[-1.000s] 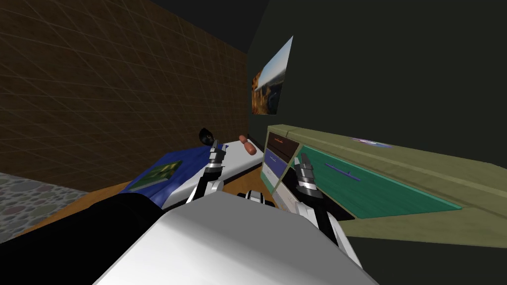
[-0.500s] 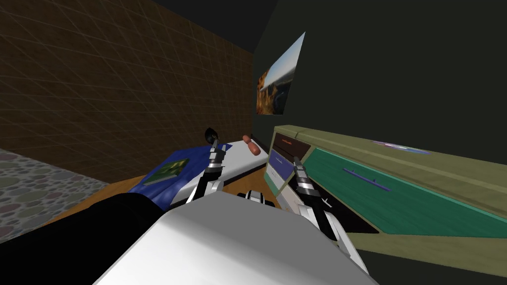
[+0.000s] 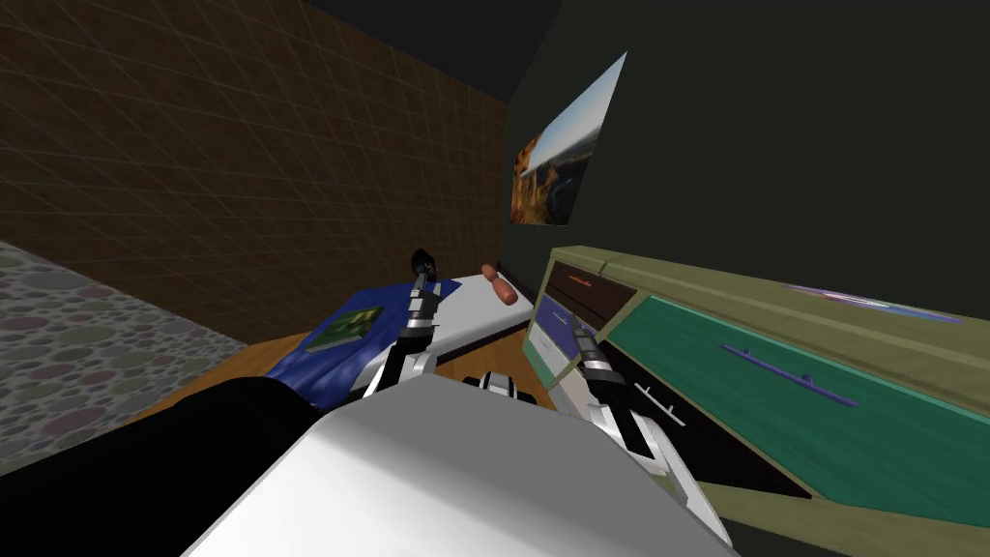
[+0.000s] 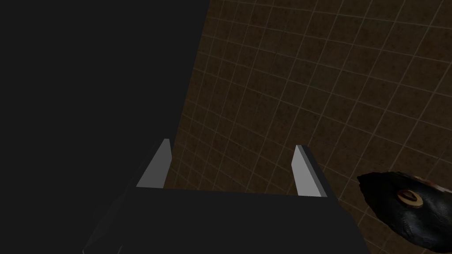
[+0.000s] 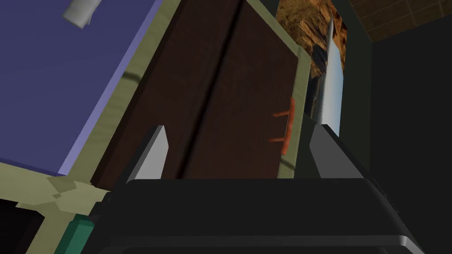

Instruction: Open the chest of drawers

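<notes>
The chest of drawers (image 3: 677, 280) has an olive frame and stands to my right. It holds a dark brown drawer (image 3: 590, 290), a purple drawer (image 3: 549, 317) and a wide green drawer (image 3: 773, 416) with a purple handle (image 3: 788, 375). My right gripper (image 3: 580, 335) is open, close in front of the small drawers and touching nothing. In the right wrist view the right gripper (image 5: 238, 145) points at the brown drawer (image 5: 212, 97), whose orange handle (image 5: 288, 128) lies near one fingertip (image 5: 324, 145). The purple drawer (image 5: 66, 79) is beside it. My left gripper (image 3: 422, 282) hangs open and empty (image 4: 231, 167).
A bed (image 3: 464, 309) with a blue blanket (image 3: 338, 343), a green book (image 3: 350, 327), an orange-brown object (image 3: 500, 284) and a black object (image 3: 422, 259) lies ahead on the left. Near the chest's base is a black panel with a white handle (image 3: 662, 402). A picture (image 3: 561, 160) hangs on the dark wall.
The whole head view has shifted, so I have moved: the chest now reaches further right and looks nearer. My right gripper has gone from the green drawer to the small drawers.
</notes>
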`<state>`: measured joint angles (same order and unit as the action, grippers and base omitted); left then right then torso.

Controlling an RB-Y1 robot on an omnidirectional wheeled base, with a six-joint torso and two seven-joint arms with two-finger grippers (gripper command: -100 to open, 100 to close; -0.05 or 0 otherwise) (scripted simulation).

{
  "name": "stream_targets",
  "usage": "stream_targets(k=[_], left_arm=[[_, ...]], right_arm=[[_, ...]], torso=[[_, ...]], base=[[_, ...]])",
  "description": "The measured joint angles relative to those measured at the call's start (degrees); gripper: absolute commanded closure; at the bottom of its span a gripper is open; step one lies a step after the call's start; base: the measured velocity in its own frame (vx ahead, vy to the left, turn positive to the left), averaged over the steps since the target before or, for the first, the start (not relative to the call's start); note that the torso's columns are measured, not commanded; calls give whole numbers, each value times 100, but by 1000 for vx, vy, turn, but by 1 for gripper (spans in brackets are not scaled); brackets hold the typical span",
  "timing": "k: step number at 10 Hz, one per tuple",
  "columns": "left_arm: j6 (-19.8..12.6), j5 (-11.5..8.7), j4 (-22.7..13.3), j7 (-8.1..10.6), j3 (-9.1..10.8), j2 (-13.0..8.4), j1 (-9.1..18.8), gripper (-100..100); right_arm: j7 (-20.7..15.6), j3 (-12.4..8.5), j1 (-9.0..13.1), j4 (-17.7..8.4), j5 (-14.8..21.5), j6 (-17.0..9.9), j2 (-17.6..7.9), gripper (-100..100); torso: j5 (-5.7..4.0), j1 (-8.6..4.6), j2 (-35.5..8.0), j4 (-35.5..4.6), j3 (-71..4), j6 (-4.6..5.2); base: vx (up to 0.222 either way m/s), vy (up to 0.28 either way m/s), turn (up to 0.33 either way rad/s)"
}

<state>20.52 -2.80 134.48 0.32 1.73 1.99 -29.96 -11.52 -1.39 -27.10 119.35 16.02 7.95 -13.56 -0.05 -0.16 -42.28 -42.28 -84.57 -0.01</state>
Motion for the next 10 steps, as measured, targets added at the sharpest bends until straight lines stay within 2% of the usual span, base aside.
stream_targets(k=[2,4,5,6,8,10], left_arm=[[0,0,0,0,0,0,0,0],[0,0,0,0,0,0,0,0],[0,0,0,0,0,0,0,0],[0,0,0,0,0,0,-1,0],[0,0,0,0,0,0,0,0],[0,0,0,0,0,0,0,0]], right_arm=[[-287,-114,76,-235,203,-354,-238,-100],[-550,-136,92,-369,366,-616,-313,-100],[-719,-192,123,-571,486,-734,-389,-100],[-822,-214,122,-610,534,-839,-450,-100],[-1121,-252,164,-756,744,-1210,-628,-100],[-1393,-289,201,-943,918,-1472,-694,-100]], torso=[[8,25,-2,0,1,0],[5,15,-2,-1,1,0],[6,19,4,1,-2,0],[5,10,1,0,-2,3],[7,23,-2,-1,1,0],[4,12,-1,0,0,0]], base=[[-3,98,104],[7,98,119],[14,81,42],[1,79,100],[8,100,91],[6,101,121]])
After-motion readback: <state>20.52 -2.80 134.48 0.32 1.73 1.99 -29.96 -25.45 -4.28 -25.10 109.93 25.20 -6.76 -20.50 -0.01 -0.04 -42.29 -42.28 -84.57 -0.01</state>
